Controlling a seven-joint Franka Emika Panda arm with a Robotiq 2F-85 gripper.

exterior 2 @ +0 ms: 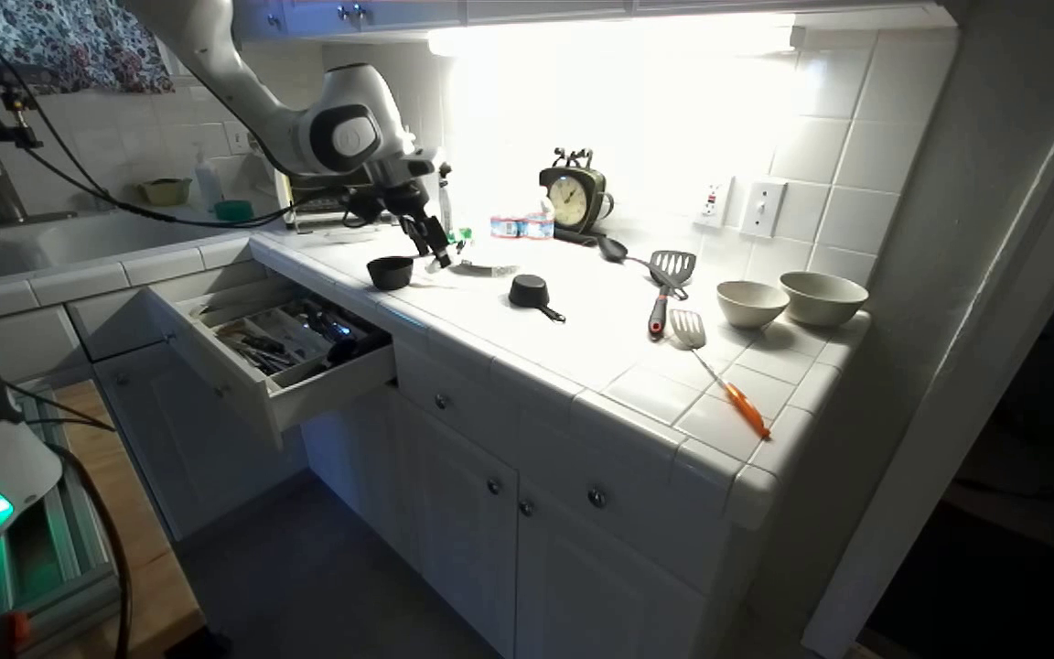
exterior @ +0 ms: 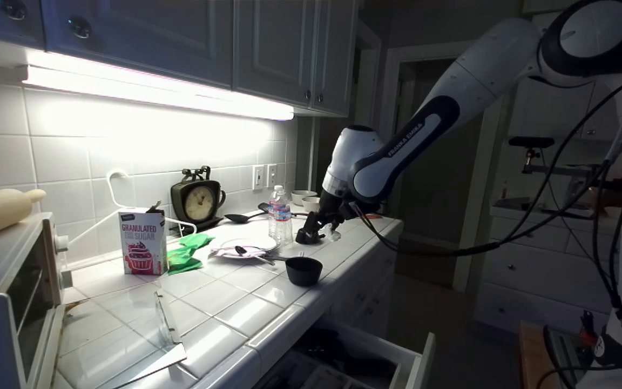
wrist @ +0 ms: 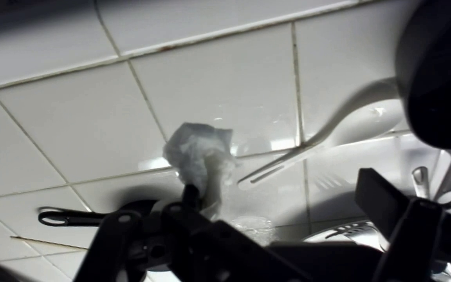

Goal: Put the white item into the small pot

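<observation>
The white item is a crumpled piece of thin plastic or tissue. In the wrist view it overlaps the left fingertip; I cannot tell whether it clings there or lies beside it. It also shows in both exterior views, at the fingertips. My gripper is open, its fingers wide apart with nothing clamped between them; it is low over the counter. The small pot is black, round and upright near the counter's front edge, close beside the gripper. Only part shows in the wrist view.
An overturned black pot with a handle lies on the gripper's opposite side. Clear bottles and a plate with cutlery stand behind. Utensils and bowls sit farther along. A drawer is open below the counter.
</observation>
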